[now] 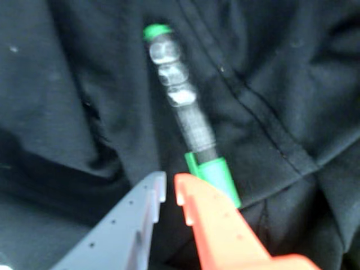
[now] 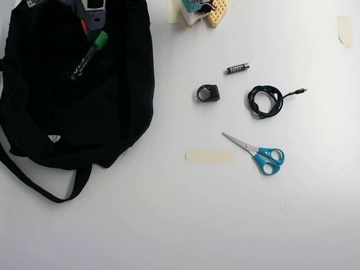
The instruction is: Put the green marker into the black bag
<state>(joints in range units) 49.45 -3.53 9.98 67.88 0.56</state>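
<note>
Green marker lies on black bag, cap beside gripper.

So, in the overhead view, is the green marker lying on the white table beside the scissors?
No, the green marker lies over the black bag at the upper left, far from the scissors.

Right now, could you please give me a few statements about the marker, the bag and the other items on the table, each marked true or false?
1. The green marker lies over the black bag. True.
2. The end effector is nowhere near the marker. False: its orange finger is at the marker's green cap.
3. The scissors have blue handles. True.
4. The coiled cable lies on the bag. False: it lies on the white table, right of the bag in the overhead view.
5. The battery sits inside the bag. False: it is on the table.
</note>
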